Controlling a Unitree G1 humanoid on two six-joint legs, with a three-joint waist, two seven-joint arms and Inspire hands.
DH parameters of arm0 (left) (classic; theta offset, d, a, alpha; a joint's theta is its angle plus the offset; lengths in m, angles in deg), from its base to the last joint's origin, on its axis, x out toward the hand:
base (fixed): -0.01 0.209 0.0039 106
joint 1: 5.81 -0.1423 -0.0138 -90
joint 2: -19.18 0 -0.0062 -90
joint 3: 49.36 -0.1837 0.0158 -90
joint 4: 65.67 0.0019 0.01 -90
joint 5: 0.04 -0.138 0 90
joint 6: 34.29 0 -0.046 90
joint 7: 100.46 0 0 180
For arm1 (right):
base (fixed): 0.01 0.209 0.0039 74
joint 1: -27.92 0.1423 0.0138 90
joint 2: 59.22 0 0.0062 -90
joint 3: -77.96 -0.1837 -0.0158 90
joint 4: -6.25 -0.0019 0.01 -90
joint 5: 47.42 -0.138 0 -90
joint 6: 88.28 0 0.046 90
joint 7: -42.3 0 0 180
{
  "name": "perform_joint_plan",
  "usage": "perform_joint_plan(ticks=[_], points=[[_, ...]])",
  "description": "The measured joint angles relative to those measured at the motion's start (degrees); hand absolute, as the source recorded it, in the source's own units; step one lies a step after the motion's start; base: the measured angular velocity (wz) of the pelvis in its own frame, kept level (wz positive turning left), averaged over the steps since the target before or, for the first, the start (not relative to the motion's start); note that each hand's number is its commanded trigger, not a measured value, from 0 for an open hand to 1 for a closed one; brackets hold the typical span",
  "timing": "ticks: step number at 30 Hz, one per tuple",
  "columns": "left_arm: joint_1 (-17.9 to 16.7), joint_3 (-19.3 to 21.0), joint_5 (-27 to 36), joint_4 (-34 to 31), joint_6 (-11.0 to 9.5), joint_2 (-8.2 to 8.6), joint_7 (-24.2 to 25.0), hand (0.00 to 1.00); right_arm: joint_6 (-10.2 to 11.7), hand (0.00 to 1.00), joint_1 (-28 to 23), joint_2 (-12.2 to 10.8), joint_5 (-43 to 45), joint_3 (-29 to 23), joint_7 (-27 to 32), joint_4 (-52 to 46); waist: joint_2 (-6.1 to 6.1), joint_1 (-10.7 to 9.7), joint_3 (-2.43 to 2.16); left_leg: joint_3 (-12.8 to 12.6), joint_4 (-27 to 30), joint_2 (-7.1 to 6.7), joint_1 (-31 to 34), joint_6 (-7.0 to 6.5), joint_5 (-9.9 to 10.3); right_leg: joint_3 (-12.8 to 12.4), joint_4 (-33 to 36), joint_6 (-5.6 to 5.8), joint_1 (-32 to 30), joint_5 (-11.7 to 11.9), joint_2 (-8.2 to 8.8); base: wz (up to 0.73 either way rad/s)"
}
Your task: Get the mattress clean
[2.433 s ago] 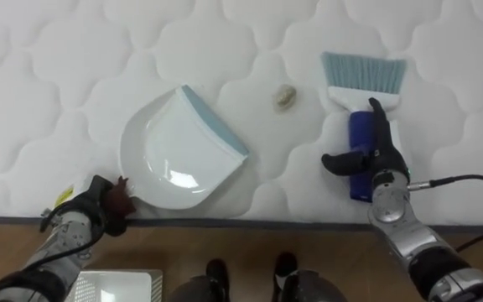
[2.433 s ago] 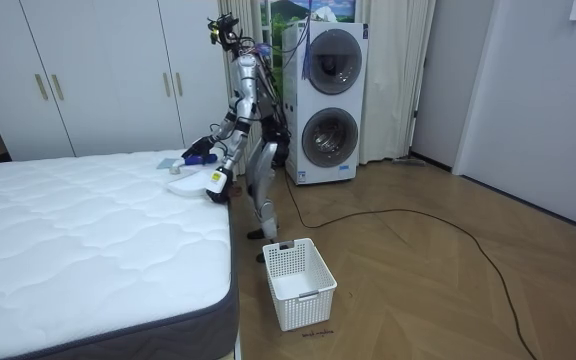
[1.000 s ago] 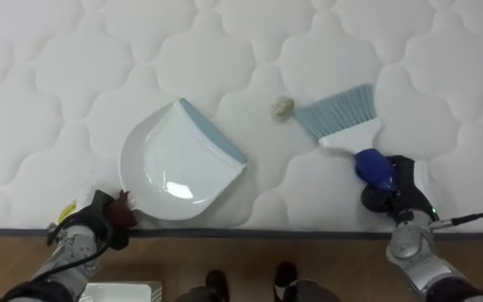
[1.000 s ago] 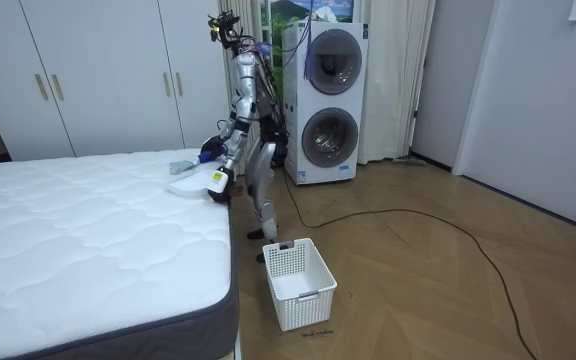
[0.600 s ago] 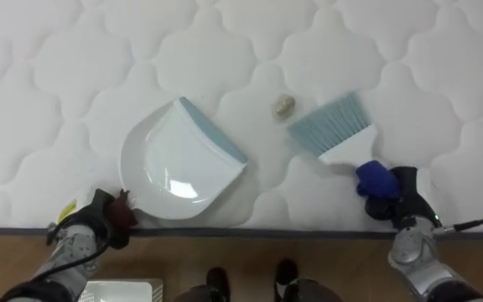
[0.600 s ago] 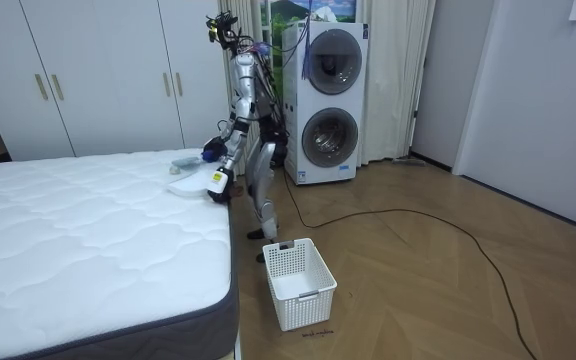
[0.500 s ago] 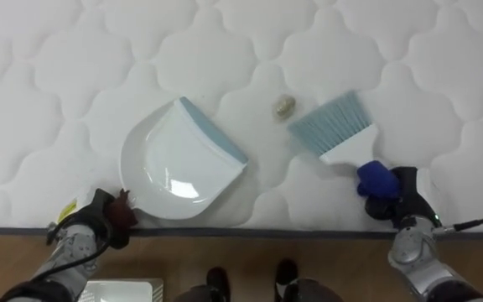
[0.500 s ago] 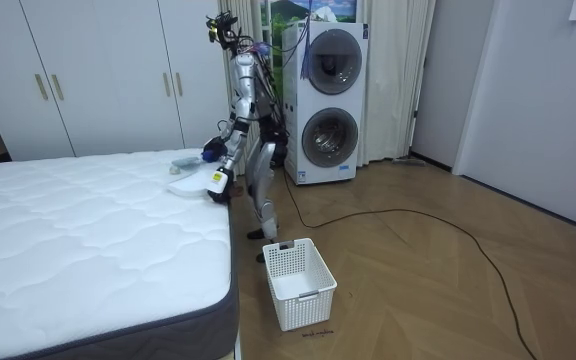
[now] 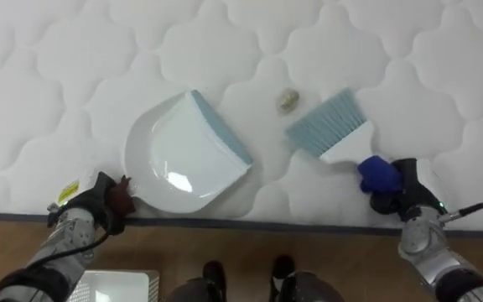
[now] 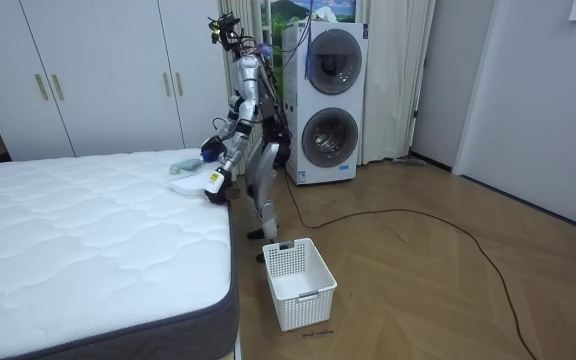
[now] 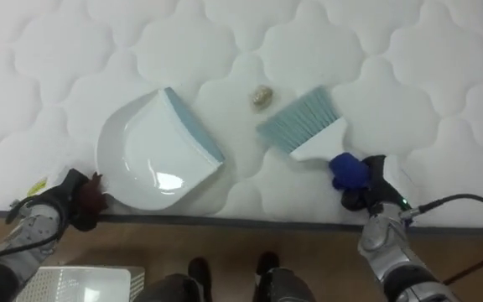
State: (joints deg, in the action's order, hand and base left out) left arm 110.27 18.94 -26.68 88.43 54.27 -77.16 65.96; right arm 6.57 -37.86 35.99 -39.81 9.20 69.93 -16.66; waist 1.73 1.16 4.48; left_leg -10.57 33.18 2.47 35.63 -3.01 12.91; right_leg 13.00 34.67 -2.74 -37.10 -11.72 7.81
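At the near edge of the bed (image 9: 74,75) the robot leans over the quilted mattress with a tool in each hand. Its left hand (image 9: 90,210) is curled round the short handle of the white dustpan (image 9: 174,159), holding it flat with its blue lip facing the scrap of litter (image 9: 288,101). Its right hand (image 9: 405,197) clasps the blue handle of the brush (image 9: 329,130), whose bristles sit just beside the scrap on the opposite side. I'd judge it is placed so that one sweep pushes the scrap into the pan.
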Motion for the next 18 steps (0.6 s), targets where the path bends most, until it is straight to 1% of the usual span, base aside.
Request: perform_joint_plan(ticks=[1, 2, 3, 4, 5, 6, 7, 8, 9, 10, 11, 12, 13, 15, 16, 18], points=[[1.00, 0.00, -2.06, -0.23, -0.18, -0.07, -0.19, 1.00, -0.49, 1.00, 0.96, 1.64, 2.39, -0.04, -0.67, 0.55, 0.58, 0.73, 0.12, -0.17, 0.63, 0.01, 0.90, -0.23, 0.14, -0.31, 0.87, 0.00, -1.11, 0.00, 0.06, -0.04], [1.32, 0.01, -3.44, -0.40, -0.22, -0.30, -0.53, 1.00, -0.96, 1.00, 1.55, 2.40, 3.97, -0.04, -1.04, 0.54, 0.94, 0.97, 0.21, -0.30, 0.72, -0.01, 1.12, -0.25, 0.13, -0.54, 1.18, 0.00, -1.48, 0.00, 0.10, -0.05], [1.72, 0.02, -6.24, -0.77, -0.22, -0.75, -1.27, 1.00, -2.00, 1.00, 2.67, 3.96, 6.64, -0.04, -1.19, 0.53, 1.37, 1.27, 0.21, -0.28, 1.06, 0.15, 1.60, -0.30, 0.16, -0.49, 1.39, -0.07, -1.86, 0.05, 0.06, -0.03], [1.75, 0.02, -7.45, -1.07, -0.21, -1.00, -1.74, 1.00, -2.63, 1.00, 3.27, 4.80, 7.77, -0.04, -1.19, 0.55, 1.60, 1.44, 0.21, -0.26, 1.36, 0.28, 1.70, -0.38, 0.21, -0.34, 1.43, -0.15, -1.84, 0.11, 0.04, 0.00], [1.80, -0.02, -9.46, -1.79, 0.04, -1.58, -2.33, 1.00, -3.78, 1.00, 4.39, 6.48, 10.08, -0.01, -1.19, 0.55, 2.37, 1.40, 0.23, -0.23, 1.57, 0.46, 1.76, -0.38, 0.23, -0.22, 1.56, -0.27, -1.78, 0.18, -0.03, 0.00], [1.91, -0.42, -10.98, -2.40, 0.31, -2.47, -2.96, 1.00, -4.62, 1.00, 5.69, 7.84, 12.73, 0.07, -1.18, 0.89, 3.21, 1.49, 0.20, -0.22, 1.66, 0.70, 1.93, -0.37, 0.23, 0.03, 1.53, -0.45, -1.75, 0.28, -0.15, 0.00], [2.01, -0.78, -11.74, -2.53, 0.35, -3.04, -3.41, 1.00, -5.00, 1.00, 6.39, 8.43, 13.69, 0.11, -1.18, 1.35, 3.68, 1.38, 0.22, -0.17, 1.78, 0.85, 2.03, -0.37, 0.23, 0.20, 1.49, -0.53, -1.70, 0.33, -0.25, 0.06], [2.04, -1.72, -13.14, -3.30, 0.41, -4.25, -3.96, 1.00, -5.47, 1.00, 7.50, 9.85, 15.55, 0.34, -1.20, 2.02, 4.52, 1.40, 0.22, 0.10, 2.29, 1.34, 2.49, -0.34, 0.24, 0.48, 1.17, -0.80, -1.64, 0.52, -0.73, 0.00], [2.04, -2.34, -14.66, -4.35, 0.42, -5.35, -4.40, 1.00, -6.44, 1.00, 8.38, 11.23, 17.27, 0.90, -1.38, 2.00, 5.34, 1.78, 0.21, 0.06, 2.83, 1.94, 2.89, -0.17, 0.34, 0.69, 0.91, -1.08, -1.72, 0.80, -1.21, 0.00], [2.05, -2.68, -16.21, -4.65, 0.48, -5.73, -4.87, 1.00, -7.52, 1.00, 9.22, 12.66, 18.30, 2.00, -1.69, 2.03, 5.91, 2.12, 0.18, 0.22, 3.14, 2.20, 2.90, -0.02, 0.43, 0.92, 0.84, -1.24, -1.53, 0.90, -1.42, -0.05], [2.05, -2.82, -16.82, -4.67, 0.57, -5.73, -5.09, 1.00, -7.89, 1.00, 9.61, 13.34, 18.96, 2.47, -1.93, 2.04, 6.05, 2.26, 0.15, 0.22, 3.22, 2.29, 2.82, -0.02, 0.43, 0.99, 0.78, -1.30, -1.37, 0.94, -1.48, -0.04], [2.09, -3.37, -17.52, -4.62, 0.78, -5.77, -5.83, 1.00, -8.48, 1.00, 10.61, 14.53, 20.10, 3.46, -2.45, 2.07, 6.22, 2.54, 0.20, 0.21, 3.36, 2.60, 2.60, -0.01, 0.44, 1.20, 0.43, -1.44, -0.96, 1.17, -1.71, -0.09], [2.16, -3.60, -18.00, -4.62, 1.25, -6.02, -6.36, 1.00, -8.98, 1.00, 12.14, 15.17, 21.24, 4.69, -2.87, 2.15, 6.66, 2.71, 0.25, 0.21, 3.31, 2.85, 2.50, 0.12, 0.36, 1.26, -0.02, -1.66, -0.76, 1.50, -1.98, -0.07], [2.77, -3.89, -18.16, -4.64, 1.78, -6.39, -6.67, 1.00, -9.78, 1.00, 14.08, 15.37, 24.58, 4.74, -2.85, 2.16, 7.28, 2.55, 0.53, 0.35, 3.11, 2.90, 2.54, 0.34, 0.21, 1.54, -0.07, -1.88, -0.76, 1.67, -1.99, 0.04], [2.84, -3.89, -19.07, -4.77, 1.95, -6.44, -6.87, 1.00, -10.06, 1.00, 14.92, 15.40, 26.77, 4.71, -2.78, 2.15, 7.51, 2.61, 0.47, 0.50, 3.13, 2.92, 2.61, 0.46, 0.14, 1.72, -0.10, -1.95, -0.75, 1.70, -2.02, 0.08], [3.03, -3.89, -20.14, -5.10, 1.95, -6.65, -6.91, 1.00, -10.10, 1.00, 15.98, 15.45, 30.42, 4.60, -2.68, 2.11, 7.73, 2.60, 0.54, 0.71, 3.07, 2.87, 2.68, 0.61, 0.04, 1.89, -0.14, -1.99, -0.73, 1.73, -1.99, 0.05]])
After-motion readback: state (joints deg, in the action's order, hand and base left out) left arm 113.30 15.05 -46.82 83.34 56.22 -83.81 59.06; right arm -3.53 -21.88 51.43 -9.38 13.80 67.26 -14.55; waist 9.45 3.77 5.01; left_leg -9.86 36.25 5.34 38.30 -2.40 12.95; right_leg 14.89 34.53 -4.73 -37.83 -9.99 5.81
